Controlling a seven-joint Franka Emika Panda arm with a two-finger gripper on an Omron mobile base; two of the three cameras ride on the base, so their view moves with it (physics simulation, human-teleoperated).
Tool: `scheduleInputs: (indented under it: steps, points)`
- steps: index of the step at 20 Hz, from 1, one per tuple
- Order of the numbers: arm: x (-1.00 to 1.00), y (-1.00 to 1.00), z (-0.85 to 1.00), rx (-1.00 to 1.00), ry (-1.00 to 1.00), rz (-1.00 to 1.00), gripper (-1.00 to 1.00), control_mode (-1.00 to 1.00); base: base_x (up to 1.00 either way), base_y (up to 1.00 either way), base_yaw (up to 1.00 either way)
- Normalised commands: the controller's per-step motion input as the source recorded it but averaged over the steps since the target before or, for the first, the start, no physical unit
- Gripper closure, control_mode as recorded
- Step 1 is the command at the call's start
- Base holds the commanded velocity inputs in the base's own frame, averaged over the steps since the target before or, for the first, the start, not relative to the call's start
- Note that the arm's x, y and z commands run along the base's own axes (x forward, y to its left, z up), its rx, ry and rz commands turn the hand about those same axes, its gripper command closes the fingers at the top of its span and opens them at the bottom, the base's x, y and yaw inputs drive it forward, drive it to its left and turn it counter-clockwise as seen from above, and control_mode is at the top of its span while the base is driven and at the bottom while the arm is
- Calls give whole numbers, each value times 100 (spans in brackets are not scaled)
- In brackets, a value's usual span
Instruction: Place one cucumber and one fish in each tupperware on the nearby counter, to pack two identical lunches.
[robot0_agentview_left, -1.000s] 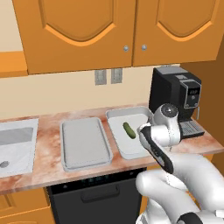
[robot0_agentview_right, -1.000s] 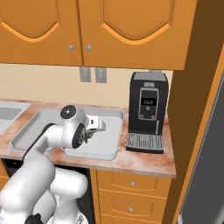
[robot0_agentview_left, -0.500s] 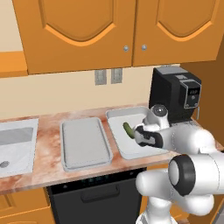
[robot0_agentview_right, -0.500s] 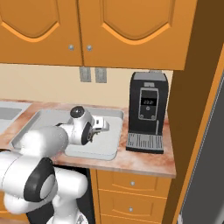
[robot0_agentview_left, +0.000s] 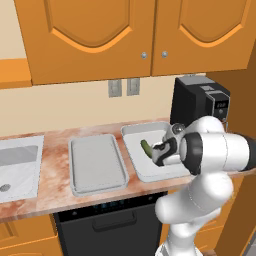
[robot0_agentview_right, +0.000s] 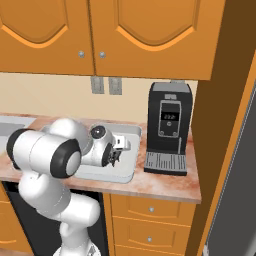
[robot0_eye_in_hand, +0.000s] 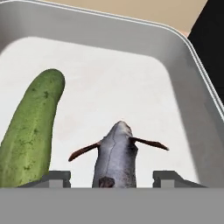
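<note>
Two tupperware (robot0_agentview_left: 97, 164) on marbled counter (robot0_agentview_left: 52, 176)

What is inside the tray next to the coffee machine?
A cucumber and a grey fish lie inside the tupperware. The gripper covers the fish's tail end.

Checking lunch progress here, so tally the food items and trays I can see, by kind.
Tupperware trays: 2, the left one bare, the right one beside the coffee machine
Cucumbers: 1, lying in the right tray
Fish: 1, in the same tray, between the claw's fingertips
Total: 4
</note>
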Motion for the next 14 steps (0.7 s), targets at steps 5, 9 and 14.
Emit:
scheduleInputs:
  steps: [5,9,14]
  points:
    - [23,-1,18,1,2,0,-100,-100,0,0,0]
    - [-44,-1,71,0,2,0,-100,-100,0,0,0]
    - [-80,-8,93,0,0,0,-100,-100,0,0,0]
